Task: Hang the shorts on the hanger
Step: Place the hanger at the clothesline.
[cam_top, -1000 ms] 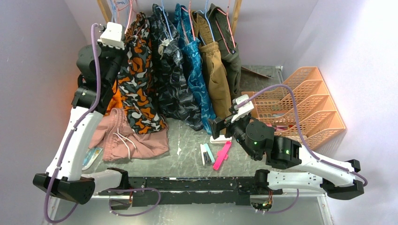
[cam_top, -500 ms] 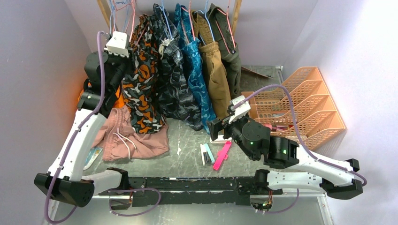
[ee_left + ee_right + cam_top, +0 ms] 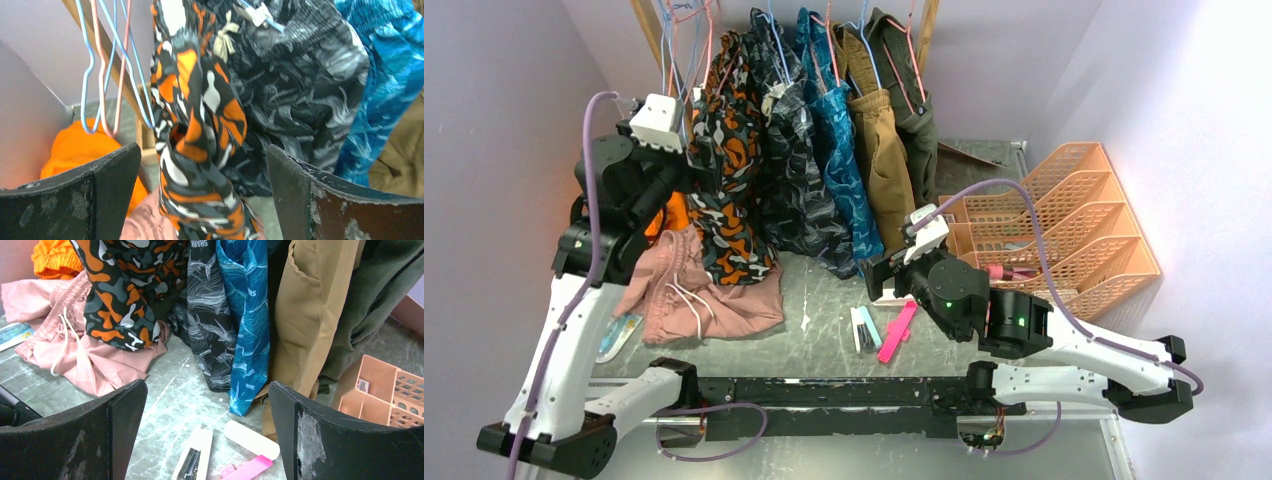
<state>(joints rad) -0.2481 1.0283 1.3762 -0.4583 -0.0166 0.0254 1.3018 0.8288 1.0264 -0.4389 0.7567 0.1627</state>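
The shorts (image 3: 200,125) hang bunched and vertical from the wooden rack (image 3: 927,30) along the far edge of the surface (image 3: 824,300), toward its far-left corner, their lower hem resting on the pink shorts (image 3: 689,295) heaped below. The hanger carrying them shows at their top. The left claw (image 3: 204,149) is spread wide on either side of the cloth, neither finger touching it, so the step in hand looks like letting go and backing off. To do that well, the arm should draw straight back toward the near edge with the fingers kept apart, so that no pad drags a fold and tips the garment off. It should also stay clear of the loose wire hangers (image 3: 107,75) just to the left. The right claw (image 3: 207,386) is spread too, pinching nothing, high over the middle of the surface.
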